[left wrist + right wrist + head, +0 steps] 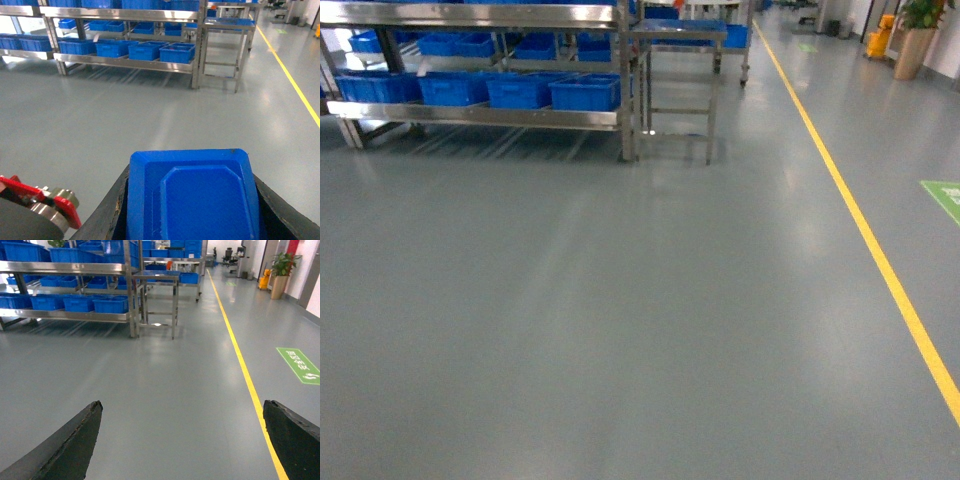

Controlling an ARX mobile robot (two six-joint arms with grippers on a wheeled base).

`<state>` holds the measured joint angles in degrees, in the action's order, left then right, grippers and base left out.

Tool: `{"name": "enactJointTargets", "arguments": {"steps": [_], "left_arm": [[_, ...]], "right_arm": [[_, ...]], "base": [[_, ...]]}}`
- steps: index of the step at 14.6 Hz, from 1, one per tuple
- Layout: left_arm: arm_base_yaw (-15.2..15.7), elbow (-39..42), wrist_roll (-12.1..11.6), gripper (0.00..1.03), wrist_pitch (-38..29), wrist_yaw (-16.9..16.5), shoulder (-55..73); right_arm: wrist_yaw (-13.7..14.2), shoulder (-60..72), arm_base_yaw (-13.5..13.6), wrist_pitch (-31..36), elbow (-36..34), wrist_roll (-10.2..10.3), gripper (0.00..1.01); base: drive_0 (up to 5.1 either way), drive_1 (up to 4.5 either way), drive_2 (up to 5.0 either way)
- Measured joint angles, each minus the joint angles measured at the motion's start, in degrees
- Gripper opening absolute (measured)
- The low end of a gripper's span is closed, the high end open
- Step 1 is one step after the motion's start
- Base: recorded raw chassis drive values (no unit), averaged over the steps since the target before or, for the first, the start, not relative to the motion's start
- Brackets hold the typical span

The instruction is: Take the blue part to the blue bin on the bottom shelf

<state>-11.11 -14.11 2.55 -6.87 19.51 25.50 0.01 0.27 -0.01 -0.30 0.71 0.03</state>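
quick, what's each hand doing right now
Left hand: closed on the blue part.
Right hand: open, nothing between its fingers.

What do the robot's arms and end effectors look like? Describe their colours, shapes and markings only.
The left end effector has black fingers with worn, scuffed edges. Beside it, at the lower left of the left wrist view, sits a grey round part with a red bracket and metal fitting. The right end effector has two matte black, tapering fingers with rough edges. No cables or markings show.
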Motion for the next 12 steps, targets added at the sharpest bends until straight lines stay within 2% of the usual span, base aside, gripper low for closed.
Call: {"name": "enactJointTargets", "arguments": {"steps": [12], "left_arm": [[0.0,0.0,0.0,0.44,0.0,0.0,0.0]], "right_arm": [[0.0,0.0,0.0,0.1,0.0,0.0,0.98]], "base": [[-2.0,-1.98,-2.0]]}}
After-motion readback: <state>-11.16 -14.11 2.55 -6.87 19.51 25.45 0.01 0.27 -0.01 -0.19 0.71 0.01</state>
